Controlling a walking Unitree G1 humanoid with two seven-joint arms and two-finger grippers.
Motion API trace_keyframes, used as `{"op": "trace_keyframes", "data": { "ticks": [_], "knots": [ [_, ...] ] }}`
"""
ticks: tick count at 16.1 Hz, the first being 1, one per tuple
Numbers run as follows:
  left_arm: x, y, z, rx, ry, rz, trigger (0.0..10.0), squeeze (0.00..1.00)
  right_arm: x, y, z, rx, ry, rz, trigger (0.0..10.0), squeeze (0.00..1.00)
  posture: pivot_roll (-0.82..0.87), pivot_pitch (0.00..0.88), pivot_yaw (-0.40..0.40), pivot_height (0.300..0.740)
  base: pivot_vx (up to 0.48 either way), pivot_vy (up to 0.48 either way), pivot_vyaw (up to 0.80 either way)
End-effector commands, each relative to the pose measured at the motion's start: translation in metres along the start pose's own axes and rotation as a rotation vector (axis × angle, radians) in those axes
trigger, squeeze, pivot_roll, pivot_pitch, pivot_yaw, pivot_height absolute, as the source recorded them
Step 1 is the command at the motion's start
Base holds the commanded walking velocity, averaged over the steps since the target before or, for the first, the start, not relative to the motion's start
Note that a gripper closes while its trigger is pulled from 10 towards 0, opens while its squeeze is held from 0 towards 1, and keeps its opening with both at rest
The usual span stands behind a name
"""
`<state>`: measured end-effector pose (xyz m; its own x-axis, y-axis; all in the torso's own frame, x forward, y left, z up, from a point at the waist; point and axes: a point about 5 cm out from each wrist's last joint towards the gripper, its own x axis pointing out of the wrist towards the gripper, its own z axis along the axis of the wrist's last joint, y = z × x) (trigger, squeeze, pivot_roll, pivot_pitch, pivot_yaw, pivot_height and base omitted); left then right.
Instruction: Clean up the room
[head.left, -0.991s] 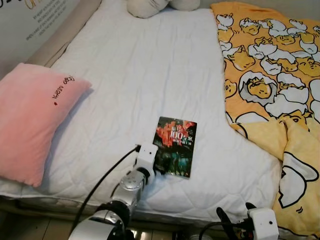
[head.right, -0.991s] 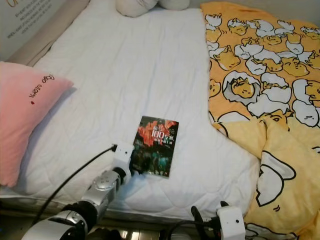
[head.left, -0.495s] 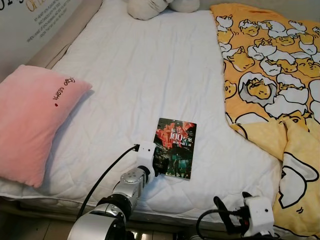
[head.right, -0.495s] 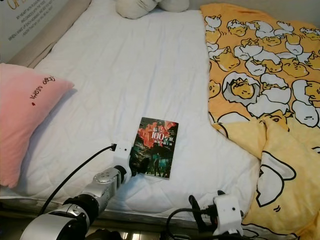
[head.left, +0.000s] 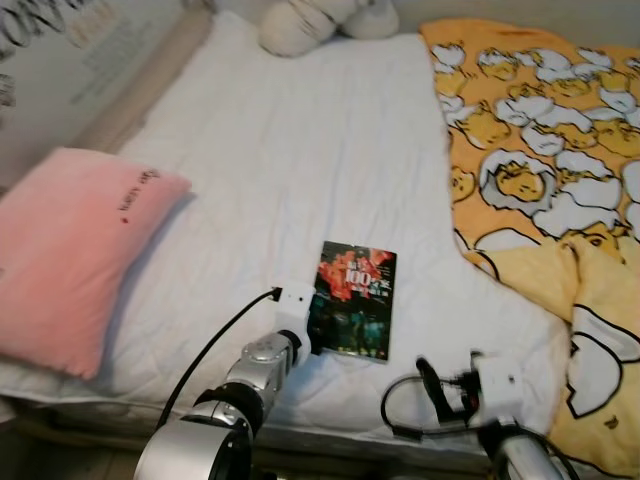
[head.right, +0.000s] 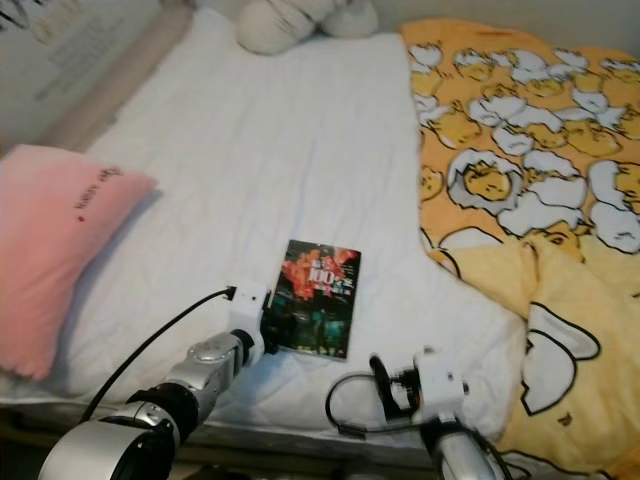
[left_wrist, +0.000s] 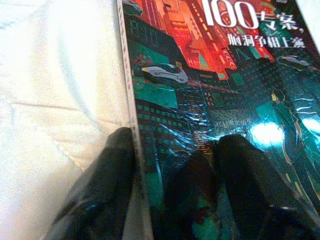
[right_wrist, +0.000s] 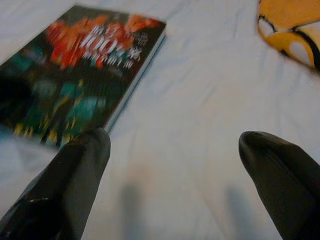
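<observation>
Far left we saw a pink pillow (head.left: 62, 255) at the edge of the white mattress (head.left: 300, 140), well apart from everything else. Next over, our left gripper (left_wrist: 172, 167) was at the near left corner of the book (head.left: 352, 313): in the left wrist view one black finger (left_wrist: 105, 190) sat on the sheet just outside the spine edge and the other lay on the glossy cover, so the fingers straddled that edge, not fully pressed together; whether they truly pinched it we couldn't tell. The book lay flat near the foot of the mattress, its long axis running away from us toward the head of the bed, slightly tilted. Right of it, our right gripper (right_wrist: 180, 170) hovered over bare sheet with fingers spread wide, book just off to its left, near but not touching. Farthest right was the yellow patterned duvet (head.left: 540, 150). We judged the left arm nearer and already placed, so the next move was for the right gripper to come in to the book.
</observation>
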<state>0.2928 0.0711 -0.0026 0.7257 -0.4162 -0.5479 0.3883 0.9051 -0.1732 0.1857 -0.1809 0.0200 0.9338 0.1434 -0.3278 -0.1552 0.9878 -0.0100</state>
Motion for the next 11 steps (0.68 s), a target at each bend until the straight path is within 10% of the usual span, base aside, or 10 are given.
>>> {"op": "trace_keyframes", "data": {
  "ticks": [1,5,9,11],
  "knots": [
    [0.003,-0.006,0.006,-0.017,0.018,-0.034,0.0,0.0,0.009,-0.006,0.001,-0.004,-0.012,-0.038,10.0,0.0,-0.16,0.0,0.037,0.732,0.0,0.0,0.0],
    [0.005,-0.004,0.036,-0.005,-0.098,-0.056,0.0,0.0,0.028,-0.008,0.016,0.008,-0.08,-0.066,10.0,0.0,-0.13,0.0,0.055,0.732,0.0,0.0,0.0],
    [-0.016,0.015,0.087,0.121,-0.444,-0.157,0.0,0.0,0.035,-0.004,0.045,0.064,-0.214,-0.098,10.0,0.0,-0.06,0.0,0.073,0.732,0.0,0.0,0.0],
    [-0.024,0.016,0.083,0.227,-0.469,-0.142,0.0,0.0,0.035,0.003,0.045,0.076,-0.227,-0.092,10.0,0.0,-0.03,0.0,0.069,0.732,0.0,0.0,0.0]
  ]
}}
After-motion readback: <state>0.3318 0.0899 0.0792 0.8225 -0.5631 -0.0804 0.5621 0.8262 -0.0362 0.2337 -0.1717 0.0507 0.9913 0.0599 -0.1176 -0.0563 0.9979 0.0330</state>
